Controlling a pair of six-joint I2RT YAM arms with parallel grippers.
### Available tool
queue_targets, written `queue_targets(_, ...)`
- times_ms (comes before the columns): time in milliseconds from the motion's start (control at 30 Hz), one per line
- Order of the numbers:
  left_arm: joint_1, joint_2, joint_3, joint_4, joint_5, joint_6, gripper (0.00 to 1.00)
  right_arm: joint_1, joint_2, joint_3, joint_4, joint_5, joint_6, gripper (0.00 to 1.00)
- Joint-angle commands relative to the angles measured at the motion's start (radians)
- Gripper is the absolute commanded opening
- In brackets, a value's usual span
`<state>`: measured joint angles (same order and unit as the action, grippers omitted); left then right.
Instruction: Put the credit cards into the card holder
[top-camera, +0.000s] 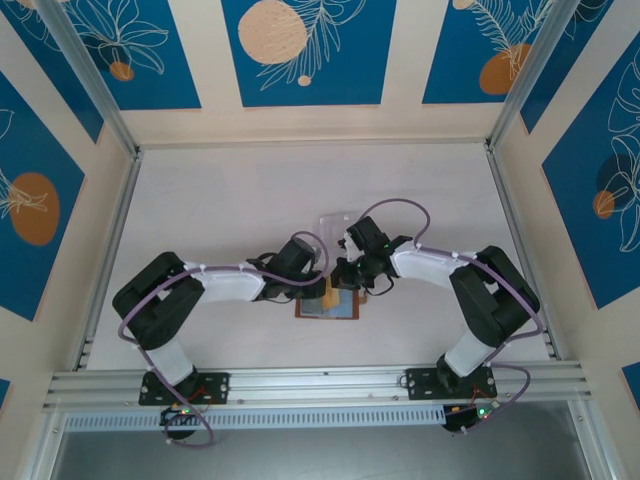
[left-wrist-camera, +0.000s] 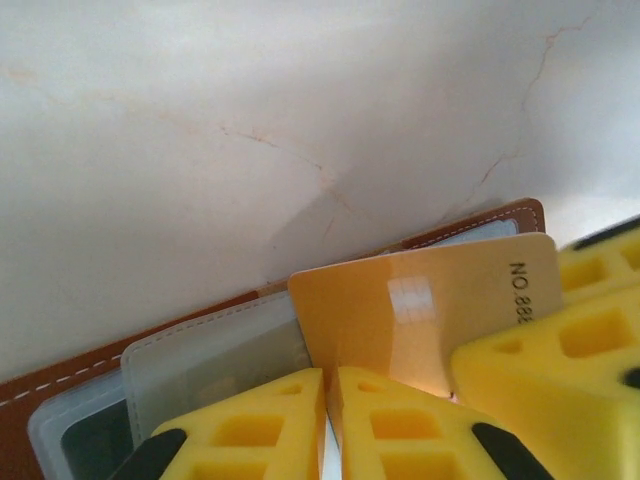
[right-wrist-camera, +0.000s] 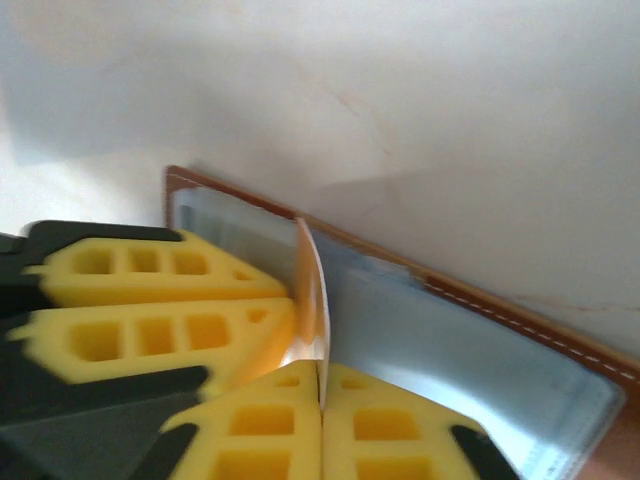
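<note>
The left gripper (left-wrist-camera: 327, 372) has its yellow fingers drawn to a narrow slit, tips at the card's face; whether anything sits in the slit cannot be told; the orange credit card (left-wrist-camera: 420, 310) stands on edge over the open card holder (right-wrist-camera: 450, 335) on the white table (left-wrist-camera: 250, 100), printed number cut off, lower edge hidden; the right gripper (right-wrist-camera: 320, 378) is clamped on the credit card.

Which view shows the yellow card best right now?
Left wrist: the yellow card faces it flat, printed number visible, over the card holder. Right wrist sees it edge-on; top external catches a small tan patch.
</note>
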<state>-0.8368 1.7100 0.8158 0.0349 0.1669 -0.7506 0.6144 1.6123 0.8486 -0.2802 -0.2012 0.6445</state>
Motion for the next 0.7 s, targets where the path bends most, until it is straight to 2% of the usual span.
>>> queue_targets(0,-0.005,0.05,-0.064,-0.155,-0.053,0.004,0.16,0.003,-0.024,-0.022,-0.06,0.003,-0.011,0.0)
queue_targets(300,0.017,-0.162,-0.058,-0.174,0.08,0.043,0.35,-0.044,-0.096,-0.053,-0.05,-0.024,-0.016,0.0)
queue_targets(467,0.021,-0.211,-0.043,-0.306,0.002,0.105,0.36,-0.033,-0.12,-0.103,0.068,-0.083,0.029,0.0)
queue_targets(667,0.024,-0.132,-0.022,-0.321,-0.032,0.142,0.33,-0.028,-0.135,-0.177,0.205,-0.061,0.063,0.0)
